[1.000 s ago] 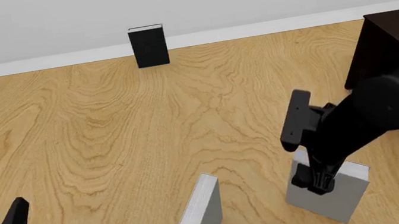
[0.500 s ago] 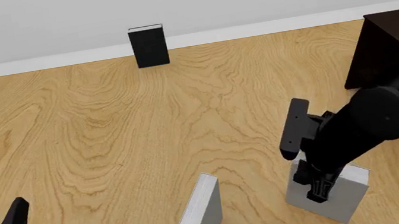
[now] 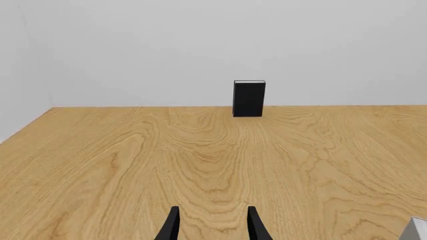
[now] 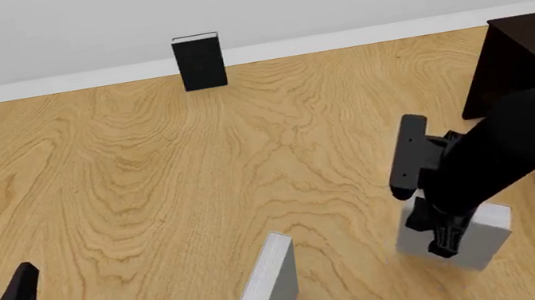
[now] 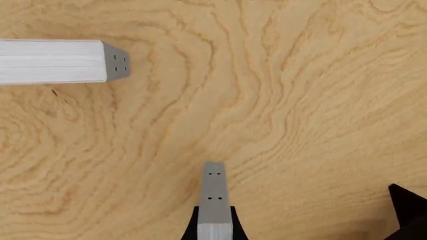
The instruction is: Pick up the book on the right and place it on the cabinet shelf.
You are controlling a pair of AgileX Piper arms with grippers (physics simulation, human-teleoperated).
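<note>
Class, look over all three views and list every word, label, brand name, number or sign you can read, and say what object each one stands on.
None: no readable text in any view.
The book, clamped in the right gripper: plain grey cover, unmarked.
The taller grey book: blank cover; only small dark dots on its spine, no letters.
The black book: plain.
The cabinet: bare dark wood.
The table: wood grain only.

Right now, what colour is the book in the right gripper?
Light grey cover with white page edges: the book, clamped in the right gripper. Front view shows it best.
</note>
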